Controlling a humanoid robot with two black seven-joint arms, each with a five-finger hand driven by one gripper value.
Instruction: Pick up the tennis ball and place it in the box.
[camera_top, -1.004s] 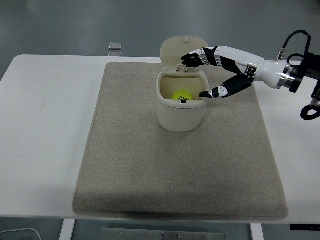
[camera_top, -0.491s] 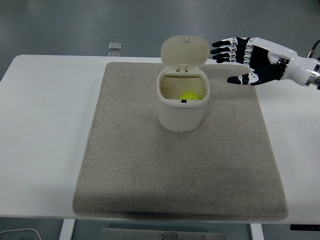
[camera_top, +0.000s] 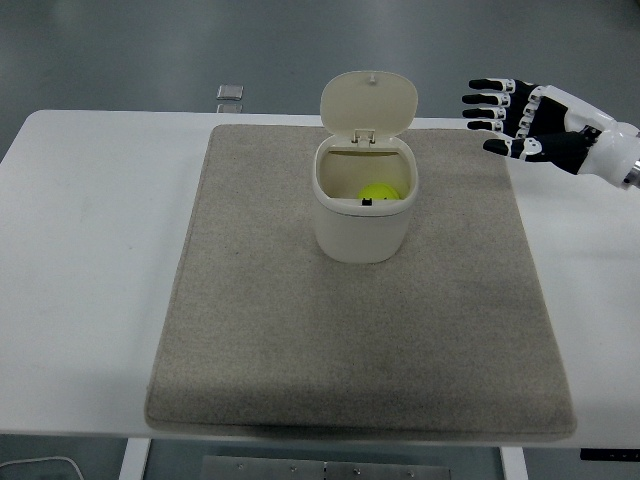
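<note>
The ball lies inside the box, whose lid stands open — the placing looks done. The right hand hovers well right of the box, fingers spread wide and holding nothing — little seems left.

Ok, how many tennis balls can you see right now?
1. A yellow-green tennis ball lies inside the open cream lidded plastic box on the beige mat; the box wall could hide others.
</note>
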